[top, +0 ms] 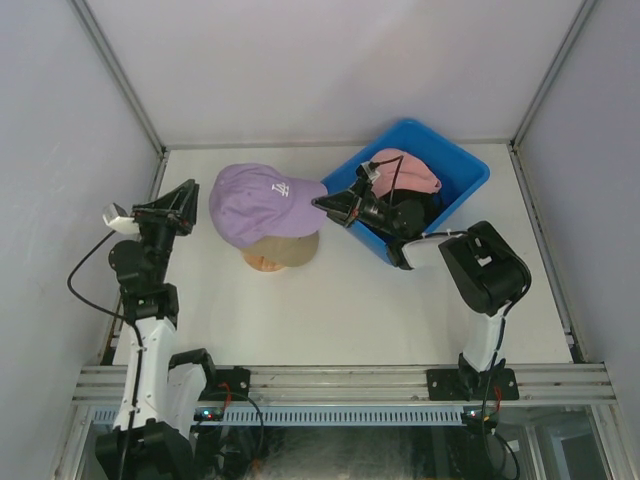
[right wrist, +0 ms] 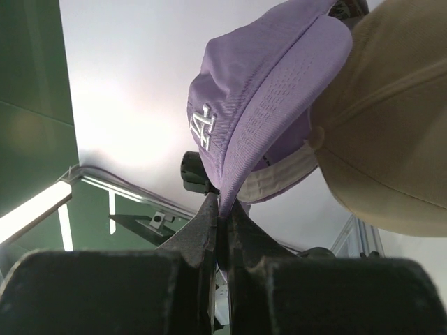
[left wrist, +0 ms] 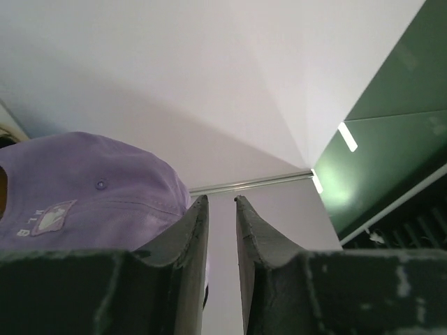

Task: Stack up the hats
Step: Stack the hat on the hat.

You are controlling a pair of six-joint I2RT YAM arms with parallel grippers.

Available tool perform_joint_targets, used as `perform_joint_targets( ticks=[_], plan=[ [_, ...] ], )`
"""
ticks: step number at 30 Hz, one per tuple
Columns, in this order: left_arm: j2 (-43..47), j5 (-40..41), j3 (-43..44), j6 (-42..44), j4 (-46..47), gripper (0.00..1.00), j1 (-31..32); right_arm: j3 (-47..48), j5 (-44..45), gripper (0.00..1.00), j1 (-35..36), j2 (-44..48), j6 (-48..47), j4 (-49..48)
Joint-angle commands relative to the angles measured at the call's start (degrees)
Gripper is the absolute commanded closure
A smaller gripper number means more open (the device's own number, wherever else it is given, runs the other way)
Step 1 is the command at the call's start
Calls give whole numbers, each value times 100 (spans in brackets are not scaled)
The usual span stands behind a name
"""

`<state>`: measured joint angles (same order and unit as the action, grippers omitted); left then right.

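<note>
A purple cap (top: 255,198) with a white logo lies on top of a tan cap (top: 290,250) at the table's middle left. My right gripper (top: 325,203) is shut on the purple cap's brim; in the right wrist view the brim (right wrist: 241,160) runs down between the fingertips of that gripper (right wrist: 223,206), with the tan cap (right wrist: 391,139) behind. My left gripper (top: 188,205) is just left of the purple cap's crown, its fingers a narrow gap apart and empty (left wrist: 221,199), with the purple cap (left wrist: 84,188) beside them. A pink cap (top: 405,168) lies in the blue bin (top: 470,175).
A wooden stand (top: 262,263) shows under the tan cap. The blue bin stands at the back right, with something dark under the pink cap inside it. White walls close in the table on the left, back and right.
</note>
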<state>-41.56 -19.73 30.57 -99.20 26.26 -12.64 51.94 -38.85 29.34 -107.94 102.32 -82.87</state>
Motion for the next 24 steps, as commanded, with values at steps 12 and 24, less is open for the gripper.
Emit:
perform_joint_targets(
  ticks=[12, 24],
  plan=[
    [-63, -379, 837, 1454, -1449, 72, -41, -278, 341, 100, -75, -277, -369, -388],
    [-258, -462, 872, 1623, -1501, 71, -17, -689, 374, 100, -137, -315, -522, -379]
  ],
)
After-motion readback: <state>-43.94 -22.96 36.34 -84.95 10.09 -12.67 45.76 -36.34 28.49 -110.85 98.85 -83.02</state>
